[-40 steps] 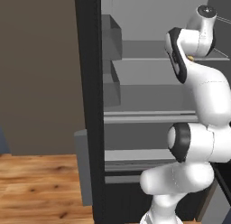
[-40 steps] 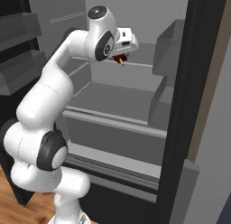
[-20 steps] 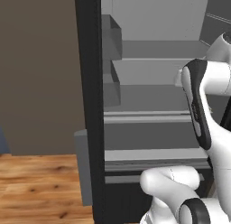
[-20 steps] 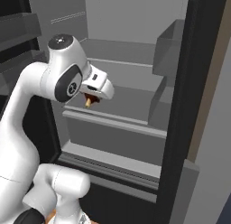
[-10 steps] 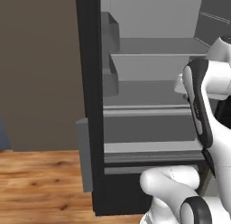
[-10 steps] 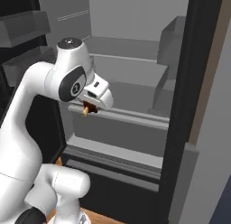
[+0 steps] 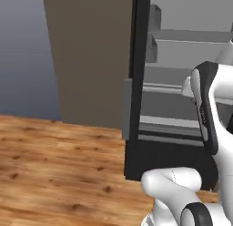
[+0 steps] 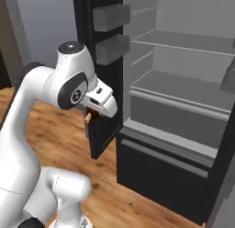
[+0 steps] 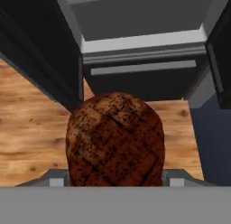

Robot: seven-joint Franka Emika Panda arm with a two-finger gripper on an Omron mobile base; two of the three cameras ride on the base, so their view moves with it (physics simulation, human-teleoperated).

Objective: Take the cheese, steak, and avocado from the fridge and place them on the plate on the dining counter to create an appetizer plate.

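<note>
Now | steak [image 9: 115,139] in hand [image 8: 90,116] | grip apparently closed on it

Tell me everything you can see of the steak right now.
The steak is a rounded, reddish-brown lump with dark criss-cross sear lines and black speckles. It sits between the jaws of the gripper, held clear of the fridge and above the wooden floor. In the right base view just a small brown bit peeks from under the hand.

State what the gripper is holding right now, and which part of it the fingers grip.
The gripper holds the steak. Its lower end sits down between the fingers; the exact contact points are hidden behind the meat.
</note>
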